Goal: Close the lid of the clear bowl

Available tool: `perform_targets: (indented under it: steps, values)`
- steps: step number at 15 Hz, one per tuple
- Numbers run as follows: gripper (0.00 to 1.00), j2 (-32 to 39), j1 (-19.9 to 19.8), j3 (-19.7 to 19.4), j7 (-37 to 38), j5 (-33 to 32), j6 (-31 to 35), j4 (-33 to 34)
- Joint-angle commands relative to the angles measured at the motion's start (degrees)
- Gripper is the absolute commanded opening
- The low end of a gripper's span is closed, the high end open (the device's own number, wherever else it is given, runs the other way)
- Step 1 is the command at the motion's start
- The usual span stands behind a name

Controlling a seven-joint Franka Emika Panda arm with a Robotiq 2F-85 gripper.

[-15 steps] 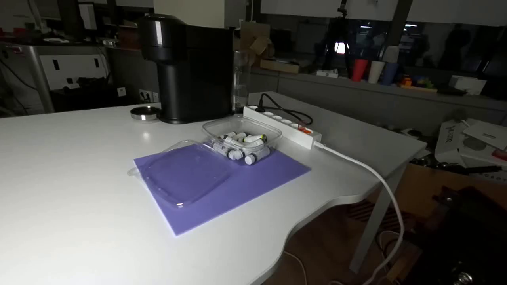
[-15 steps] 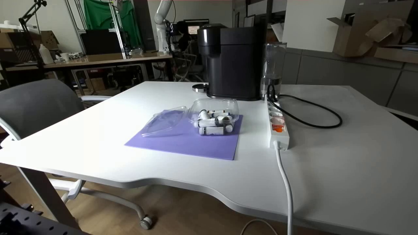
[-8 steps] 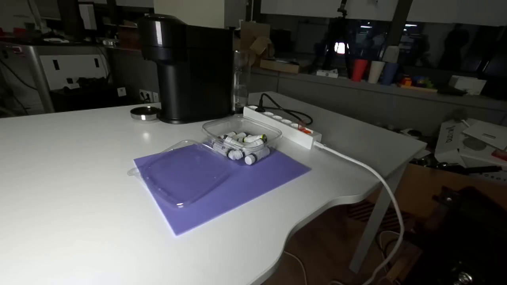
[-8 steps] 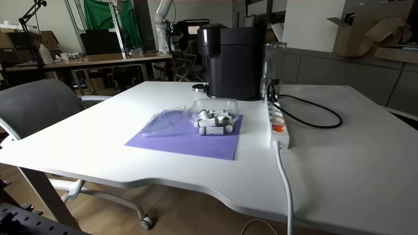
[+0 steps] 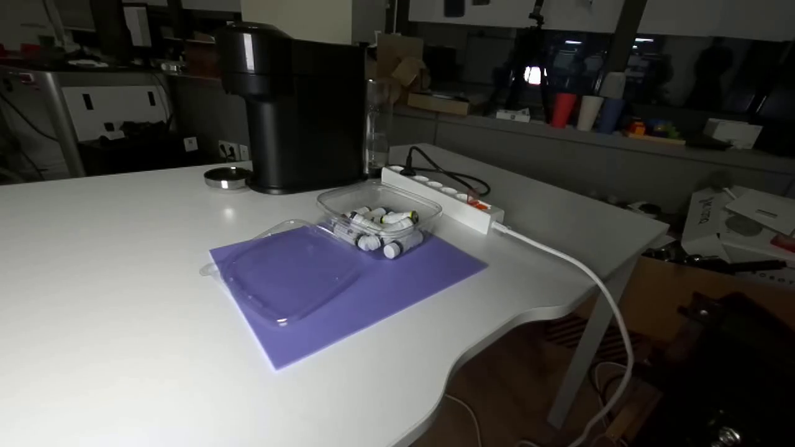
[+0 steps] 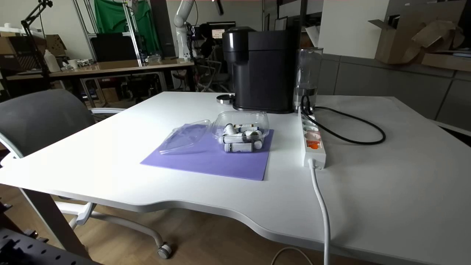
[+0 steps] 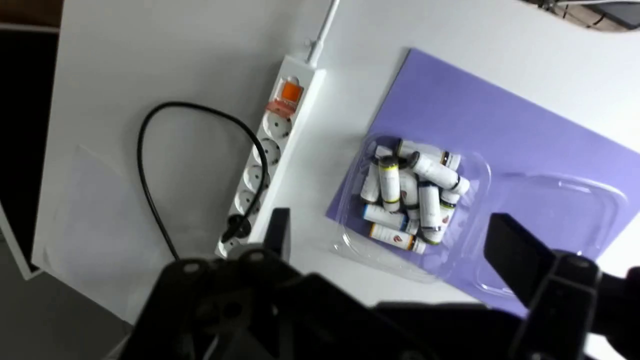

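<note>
The clear bowl (image 5: 372, 195) stands on a purple mat and holds several small white vials. It shows in both exterior views (image 6: 241, 117) and in the wrist view (image 7: 380, 257). The transparent lid (image 5: 289, 270) lies open beside it over the mat, its near edge meeting the bowl's side. It also shows in an exterior view (image 6: 186, 136), slightly tilted, and in the wrist view (image 7: 550, 215), partly behind a finger. My gripper (image 7: 390, 231) is open and empty, high above the bowl. Only its fingertips show at the top edge of both exterior views (image 5: 467, 5) (image 6: 218, 4).
A white power strip (image 5: 441, 198) with a black cable (image 7: 172, 105) lies beside the bowl. A tall black coffee machine (image 5: 310, 118) stands behind it, with a small round metal piece (image 5: 228, 178) at its base. The purple mat (image 5: 385, 292) lies near the table's curved front edge.
My gripper's fingertips have come into sight at the top edge of both exterior views. The lid, bowl and vials have not moved.
</note>
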Motion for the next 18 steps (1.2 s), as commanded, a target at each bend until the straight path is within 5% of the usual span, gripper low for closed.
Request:
perform_targets:
  steps: [1, 8, 9, 13, 18]
  values:
    - [1.00, 1.05, 2.45, 3.96, 4.90, -2.04, 7.99, -4.68]
    - [1.00, 2.39, 3.97, 10.47, 9.09, -15.77, 17.38, -13.78]
    - [1.00, 3.43, 5.08, 9.76, 6.66, -11.41, 16.04, -12.50]
    - [1.00, 3.35, 4.88, 9.89, 7.32, -14.06, 16.77, -13.20]
    - [1.00, 5.51, 6.78, 9.52, 1.13, -9.32, 23.79, -16.89]
